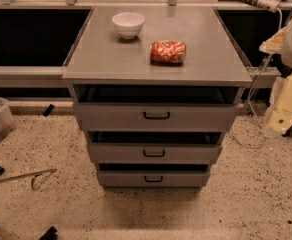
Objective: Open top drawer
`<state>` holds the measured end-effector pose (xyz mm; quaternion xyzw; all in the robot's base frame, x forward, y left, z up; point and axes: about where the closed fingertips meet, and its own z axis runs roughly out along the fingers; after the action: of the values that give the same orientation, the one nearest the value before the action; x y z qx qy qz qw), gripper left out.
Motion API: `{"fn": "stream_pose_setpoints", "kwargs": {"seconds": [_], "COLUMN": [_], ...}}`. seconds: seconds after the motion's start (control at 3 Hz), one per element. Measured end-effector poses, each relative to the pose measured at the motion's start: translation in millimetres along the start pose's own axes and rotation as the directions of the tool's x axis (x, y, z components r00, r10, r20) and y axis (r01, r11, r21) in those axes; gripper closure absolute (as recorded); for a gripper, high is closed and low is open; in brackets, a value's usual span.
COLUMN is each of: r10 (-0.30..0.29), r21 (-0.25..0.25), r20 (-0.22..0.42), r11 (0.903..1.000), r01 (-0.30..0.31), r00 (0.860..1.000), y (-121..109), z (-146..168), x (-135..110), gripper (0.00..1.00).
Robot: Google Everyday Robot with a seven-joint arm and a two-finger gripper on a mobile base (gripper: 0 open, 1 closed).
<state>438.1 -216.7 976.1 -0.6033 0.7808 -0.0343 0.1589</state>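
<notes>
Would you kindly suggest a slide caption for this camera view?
Grey three-drawer cabinet with white bowl and red packet on top; gripper at right edge, apart from the top drawer.

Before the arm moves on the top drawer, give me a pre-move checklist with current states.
1. Target: wide shallow grey metal top drawer, largest front of three: ok.
2. Its small black loop handle in view, nothing over it: ok.
3. Claw at handle: not ok; it hangs at the view's right edge, apart from the cabinet.
4. White round bowl and orange-red crinkled bag sit back from the grey cabinet top's front edge: ok.
5. Thin metal rod on the floor lies left of the drawer's path: ok.
6. Drawer already partly out: cannot tell.
</notes>
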Motion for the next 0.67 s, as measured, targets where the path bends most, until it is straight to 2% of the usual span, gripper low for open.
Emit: {"fn": "stream_pose_setpoints", "kwargs": {"seconds": [0.33,0.67], "r10": [0.0,-0.013], "r21": [0.0,0.033], "r20": [0.0,0.009], "r11": [1.0,0.9994], "r01": [0.0,0.013], "r00": [1.0,1.0], "y": [0.0,1.2], "z": [0.0,10.8], "x": [0.0,-3.8], "gripper": [0.0,0.0]}}
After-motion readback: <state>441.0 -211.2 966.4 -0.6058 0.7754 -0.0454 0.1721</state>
